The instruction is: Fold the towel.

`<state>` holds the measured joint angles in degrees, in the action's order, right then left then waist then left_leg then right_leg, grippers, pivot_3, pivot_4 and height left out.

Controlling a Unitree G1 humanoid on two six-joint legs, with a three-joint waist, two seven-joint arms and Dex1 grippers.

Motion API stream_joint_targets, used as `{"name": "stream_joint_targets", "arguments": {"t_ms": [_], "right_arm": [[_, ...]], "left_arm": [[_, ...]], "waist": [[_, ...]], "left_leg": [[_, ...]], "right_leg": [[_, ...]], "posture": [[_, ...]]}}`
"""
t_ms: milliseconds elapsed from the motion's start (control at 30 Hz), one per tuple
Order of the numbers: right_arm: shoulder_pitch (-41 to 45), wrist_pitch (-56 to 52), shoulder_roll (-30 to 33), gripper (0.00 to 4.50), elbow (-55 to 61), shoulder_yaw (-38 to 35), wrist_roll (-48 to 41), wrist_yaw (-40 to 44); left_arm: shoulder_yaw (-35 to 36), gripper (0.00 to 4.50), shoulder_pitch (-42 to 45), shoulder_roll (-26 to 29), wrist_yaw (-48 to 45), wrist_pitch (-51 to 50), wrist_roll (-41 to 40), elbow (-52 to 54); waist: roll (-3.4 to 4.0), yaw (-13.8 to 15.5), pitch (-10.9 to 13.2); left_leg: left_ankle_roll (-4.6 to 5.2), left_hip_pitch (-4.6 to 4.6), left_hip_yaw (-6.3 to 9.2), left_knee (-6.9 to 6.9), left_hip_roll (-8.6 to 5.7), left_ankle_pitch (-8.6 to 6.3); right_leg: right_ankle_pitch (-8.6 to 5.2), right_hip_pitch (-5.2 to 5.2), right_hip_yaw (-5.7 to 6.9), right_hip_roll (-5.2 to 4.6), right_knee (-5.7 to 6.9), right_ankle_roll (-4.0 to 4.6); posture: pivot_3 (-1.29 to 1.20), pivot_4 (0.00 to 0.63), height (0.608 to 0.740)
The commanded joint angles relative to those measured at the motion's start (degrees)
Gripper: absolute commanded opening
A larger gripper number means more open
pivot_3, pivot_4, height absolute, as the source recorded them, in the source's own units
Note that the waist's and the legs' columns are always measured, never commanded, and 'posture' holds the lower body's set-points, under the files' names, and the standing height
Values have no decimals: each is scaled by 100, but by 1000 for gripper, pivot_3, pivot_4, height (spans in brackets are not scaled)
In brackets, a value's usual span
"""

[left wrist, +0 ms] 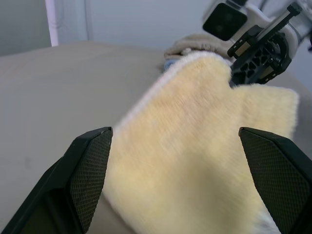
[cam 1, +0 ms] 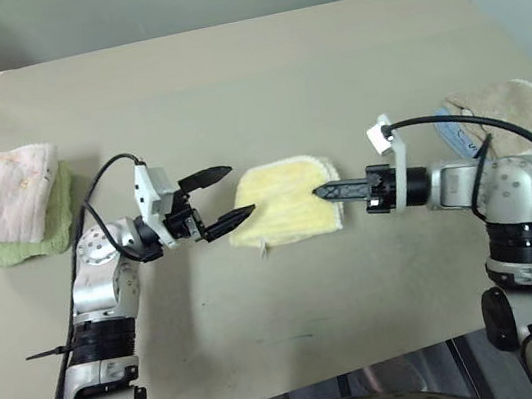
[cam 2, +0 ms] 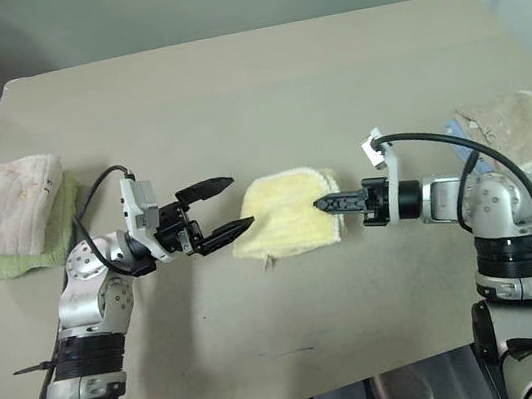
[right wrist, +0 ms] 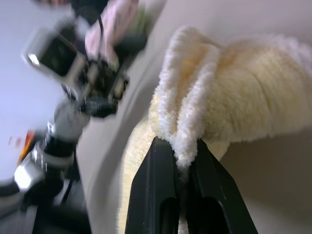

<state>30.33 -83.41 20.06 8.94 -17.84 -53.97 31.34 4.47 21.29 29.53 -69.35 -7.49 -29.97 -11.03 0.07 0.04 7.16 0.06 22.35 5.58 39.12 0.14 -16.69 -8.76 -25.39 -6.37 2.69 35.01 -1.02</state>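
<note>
Above the middle of the drab bench (cam 1: 256,69) our yellow towel (cam 1: 282,202) hangs, already doubled into a small pad. Our right pincer (cam 1: 322,192) is clamped on its hem; our left pincer (cam 1: 221,203) gapes beside it. We judge one more fold remains.

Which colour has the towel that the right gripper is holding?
Pale yellow: the towel, pinched by the right gripper, shows best in the right wrist view.

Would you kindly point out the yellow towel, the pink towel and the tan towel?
yellow towel (cam 1: 287,201): left eye view, middle of top.
pink towel (cam 1: 6,190): left eye view, top.
tan towel (cam 1: 515,109): left eye view, middle.
</note>
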Motion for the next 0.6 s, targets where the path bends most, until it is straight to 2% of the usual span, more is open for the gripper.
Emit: {"name": "stream_joint_targets", "arguments": {"t_ms": [33,133,200,400,600], "right_arm": [[-141,-155,-76,64,815,-1033,-577,-656],[-203,-146,-99,64,1079,-1471,-822,-1100],[-283,251,42,64,1248,-1877,-758,-1383],[-205,849,353,64,962,-2915,-1242,-2121],[-81,1477,866,64,536,-3183,-1450,-2496]], "left_arm": [[30,4500,124,-129,63,-195,-178,194],[-22,4500,186,-246,38,-155,-120,56],[-99,4500,288,-375,-20,-84,-59,-161],[-259,4500,499,-664,-175,94,109,-595],[-441,4500,593,-905,-236,179,268,-774]], "waist": [[0,7,0],[0,0,0],[0,1,0],[0,13,0],[1,14,1]], "left_leg": [[1,0,0,2,-1,-2],[3,0,-1,3,-1,-5],[3,-2,-1,4,-1,-4],[7,-3,-2,7,-2,-4],[7,-3,-1,5,-2,-4]], "right_leg": [[0,1,0,-1,-1,-1],[-1,2,-2,0,-3,-3],[-2,2,-1,0,-1,-4],[1,6,-9,-1,-4,-12],[-2,6,-11,0,-2,-22]], "posture": [[0,150,740],[0,150,740],[0,150,740],[0,150,740],[0,150,740]]}}
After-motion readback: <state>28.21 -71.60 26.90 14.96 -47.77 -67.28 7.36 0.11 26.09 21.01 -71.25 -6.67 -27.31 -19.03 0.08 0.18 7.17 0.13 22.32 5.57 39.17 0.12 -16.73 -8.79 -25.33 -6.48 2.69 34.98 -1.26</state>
